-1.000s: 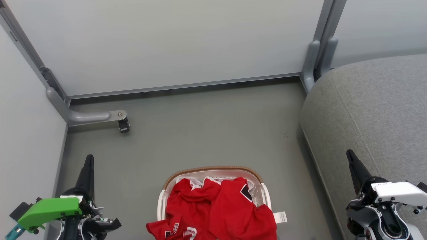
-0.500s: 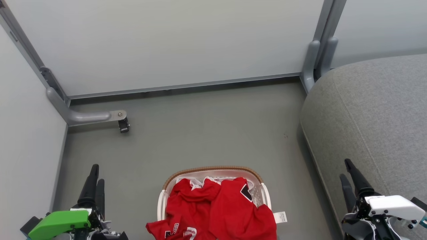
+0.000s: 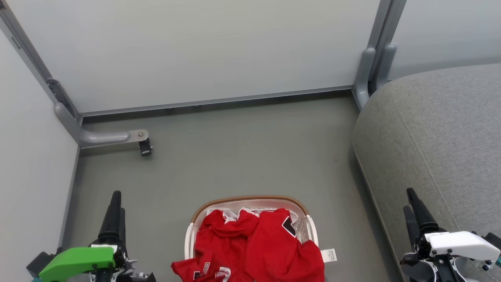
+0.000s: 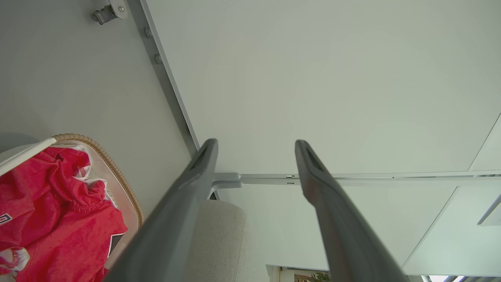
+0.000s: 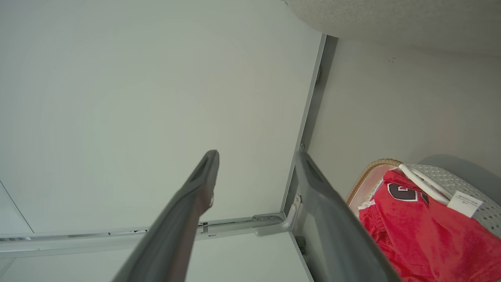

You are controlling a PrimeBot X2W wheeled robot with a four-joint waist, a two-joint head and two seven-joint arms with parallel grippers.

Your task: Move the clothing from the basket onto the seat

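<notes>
Both my jaws spread wide and empty, flanking the basket (image 3: 250, 198); red clothing (image 3: 266, 246) heaped inside, seat (image 3: 442, 129) at right

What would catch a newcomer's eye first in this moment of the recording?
Bright red clothing heaped in the white basket at the bottom centre of the head view, spilling over its rim. To its right bulks the big grey seat, while the left tool and right tool stand open and empty either side of the basket.
</notes>
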